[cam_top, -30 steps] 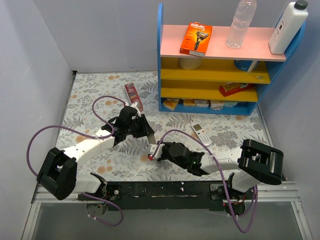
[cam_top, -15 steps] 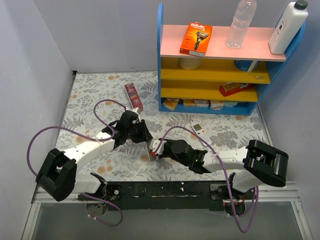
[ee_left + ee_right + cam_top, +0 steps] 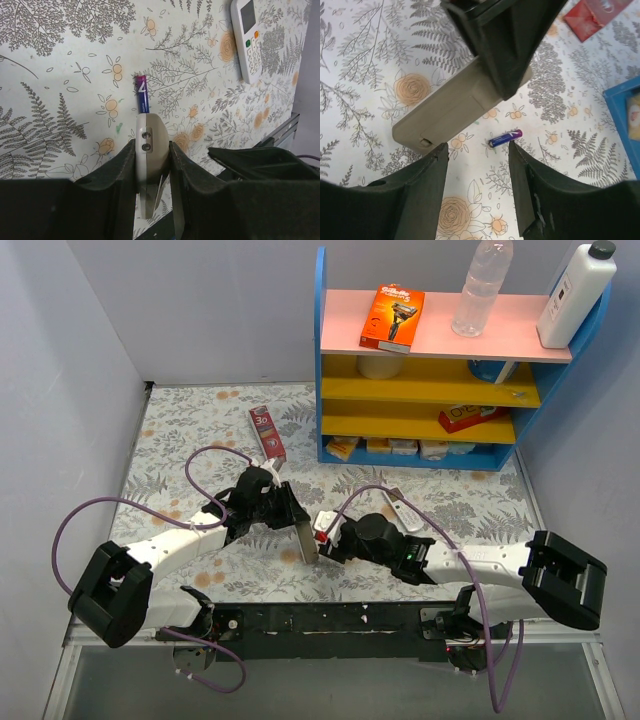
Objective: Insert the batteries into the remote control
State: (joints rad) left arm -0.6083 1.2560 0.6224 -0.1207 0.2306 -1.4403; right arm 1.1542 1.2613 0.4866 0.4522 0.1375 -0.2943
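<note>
While the left tool clamps the beige remote control by its broad faces, jaws narrowed tight against it, the right tool stands wide with nothing between its fingers. Over the last second both tools have stayed near the middle of the overhead frame. The left has carried the remote slightly down, and the right has shifted only a little, so the two tools still sit just beside each other. I read this as setting up a handover or a brace. No cell is picked up yet, so loading has hardly begun.

One battery lies flat on the flowered worktop, right of centre in the right wrist view. It sits just below the gripped end of the remote, and neither tool touches it. The left wrist view shows the same battery poking out above the remote's tip at frame centre. It also shows, at upper right, a white remote with a small screen, which the right wrist view misses. Only the right wrist view shows the remote's broad back face, with a small notch near its lower left end that is likely the cover catch. From overhead I cannot find the battery.
</note>
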